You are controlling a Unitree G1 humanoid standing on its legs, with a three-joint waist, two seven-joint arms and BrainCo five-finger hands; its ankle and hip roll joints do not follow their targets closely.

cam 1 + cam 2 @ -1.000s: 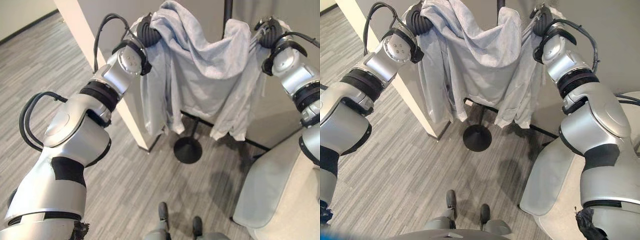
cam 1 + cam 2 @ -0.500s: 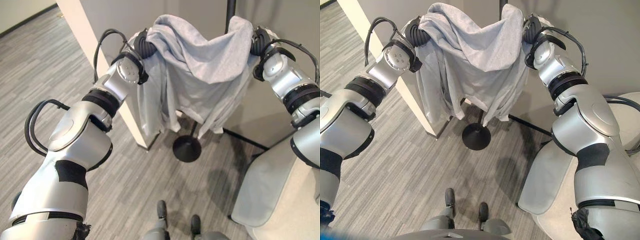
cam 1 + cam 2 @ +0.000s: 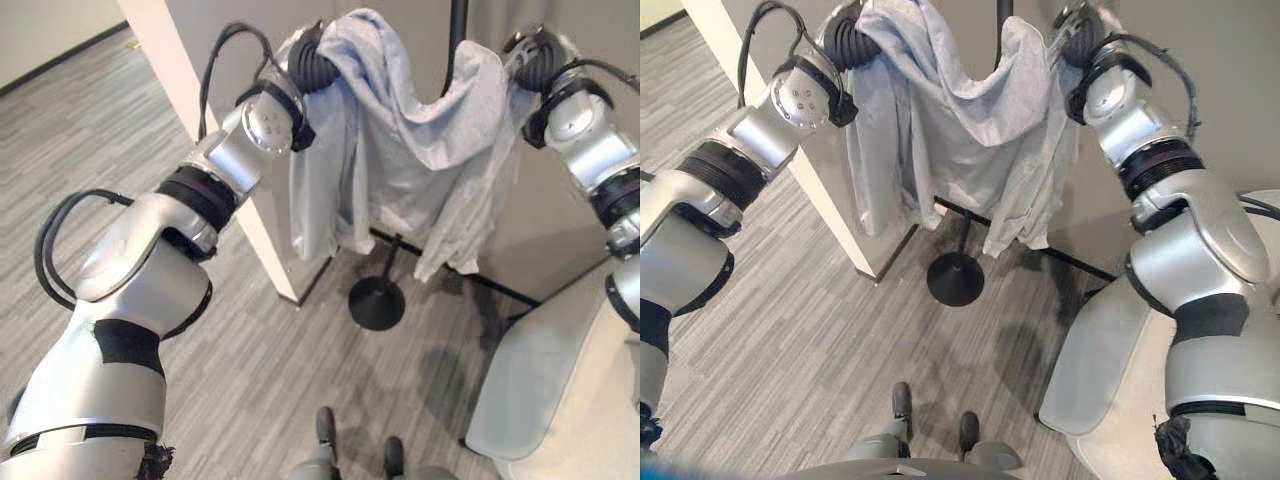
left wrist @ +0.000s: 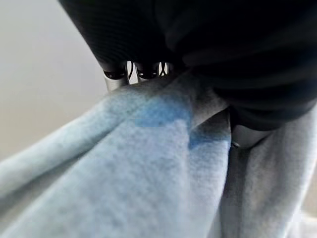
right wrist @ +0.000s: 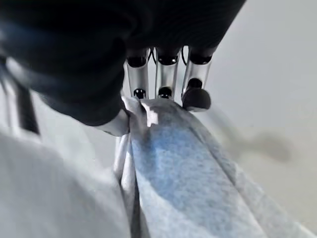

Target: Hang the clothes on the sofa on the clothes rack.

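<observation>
while the pale grey garment [image 3: 410, 140] hangs spread between my two raised hands, it sags in the middle in front of the clothes rack's dark pole [image 3: 458, 30] and its hem dangles above the rack's round black base [image 3: 377, 302]. my left hand [image 3: 318, 62] has its fingers [image 4: 115, 77] curled over one top edge of the cloth, pinching it. my right hand [image 3: 540, 60] grips the other top edge, fingers [image 5: 163, 74] folded down on a bunched fold. a white pillar [image 3: 205, 110] stands just behind my left arm, and the light grey sofa [image 3: 545, 390] sits at my right on the grey plank floor [image 3: 260, 380].
</observation>
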